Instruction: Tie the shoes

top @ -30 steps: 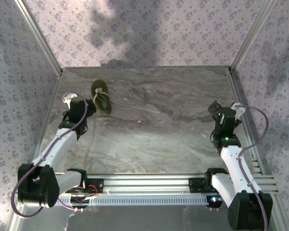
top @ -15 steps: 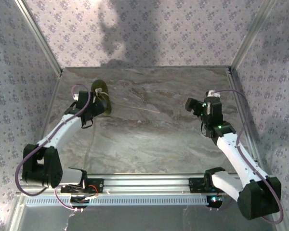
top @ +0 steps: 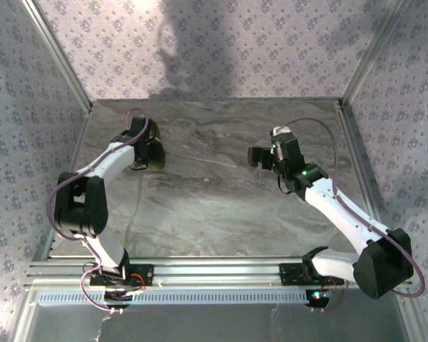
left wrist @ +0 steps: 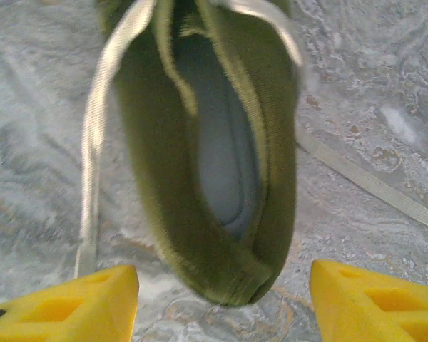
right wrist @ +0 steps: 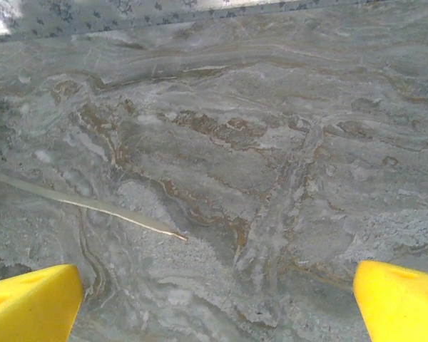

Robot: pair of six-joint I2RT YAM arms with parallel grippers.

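The olive-green shoe (left wrist: 200,142) lies on the marble table, its heel toward my left wrist camera and its grey inside showing. One white lace (left wrist: 93,142) hangs down its left side. Another lace (left wrist: 371,182) trails off to the right. My left gripper (left wrist: 221,313) is open, with a yellow fingertip on each side of the heel and a gap to both. From above, the left arm covers most of the shoe (top: 158,159) at the back left. My right gripper (right wrist: 214,306) is open over bare table, with the thin lace end (right wrist: 85,203) ahead of it on the left.
Patterned walls enclose the marble table (top: 221,206) on three sides, with metal posts at the corners. A rail (top: 214,271) runs along the near edge by the arm bases. The right gripper (top: 257,155) hovers near the table's middle, right of the long lace (top: 207,161).
The left arm has swung in from the left over the shoe and its jaws have narrowed. The right arm has reached leftward toward the table's middle.
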